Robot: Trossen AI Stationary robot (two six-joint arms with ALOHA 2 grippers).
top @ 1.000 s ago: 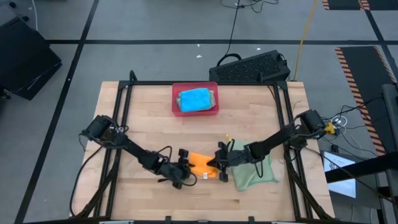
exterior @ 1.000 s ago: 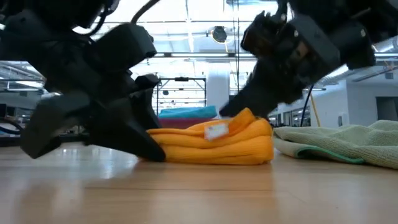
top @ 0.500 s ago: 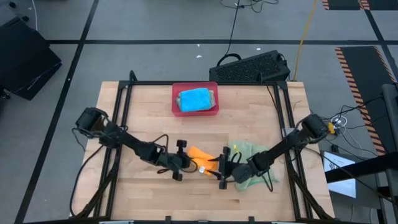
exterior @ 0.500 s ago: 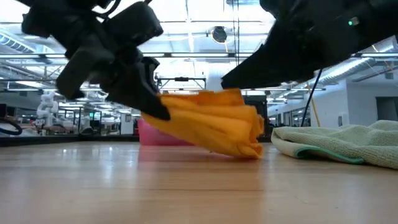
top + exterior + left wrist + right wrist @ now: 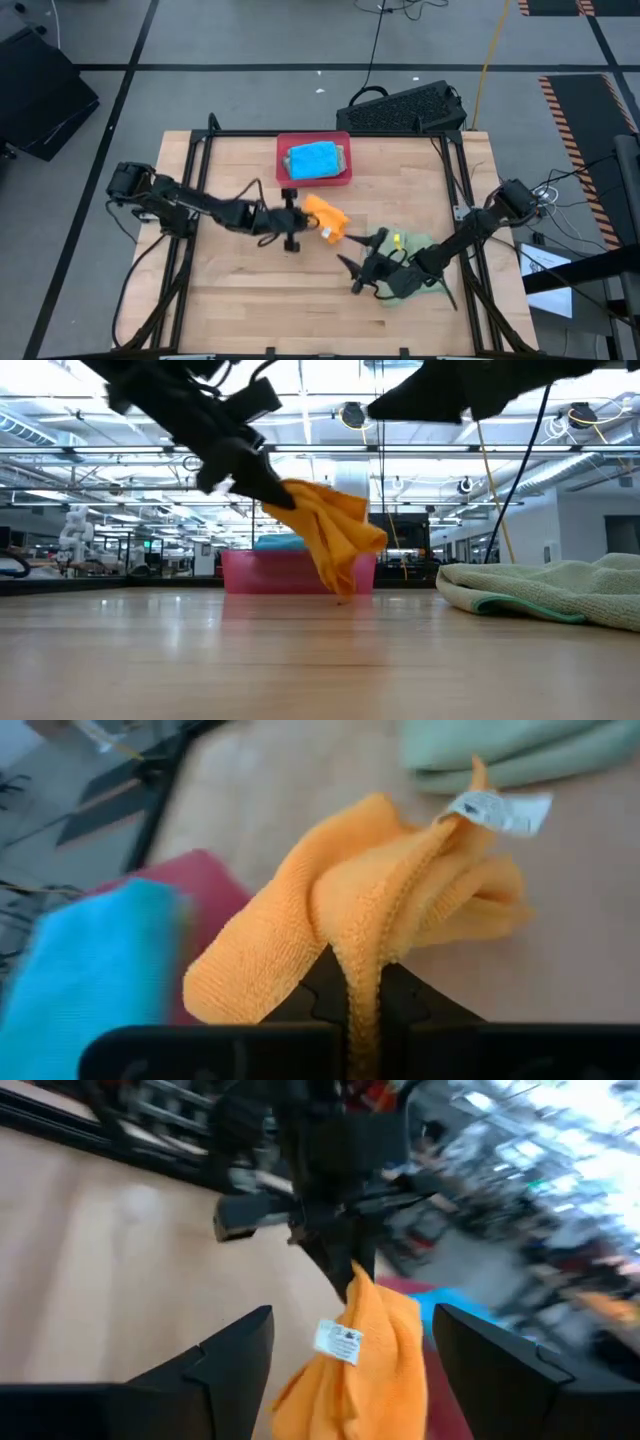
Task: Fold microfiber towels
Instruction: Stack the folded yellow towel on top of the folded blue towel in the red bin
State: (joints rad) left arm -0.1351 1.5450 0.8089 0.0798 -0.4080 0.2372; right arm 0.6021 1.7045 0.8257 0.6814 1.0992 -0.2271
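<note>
Left tool (image 5: 297,218) is clamped on the orange towel (image 5: 325,215), which hangs clear of the tabletop (image 5: 240,290), just in front of the red tray (image 5: 283,150). Right tool (image 5: 358,272) is spread wide and empty, farther from the tray, beside the green towel (image 5: 412,262).

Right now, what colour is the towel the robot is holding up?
Orange. The towel hangs from the left gripper, clearest in the left wrist view.

Tray (image 5: 282,160) at the table's (image 5: 240,310) far middle with a folded towel (image 5: 313,160) in it, bunched towel (image 5: 325,216) hanging clear of the tabletop just before the tray, crumpled towel (image 5: 415,275) lying to its right, nearer the front edge
</note>
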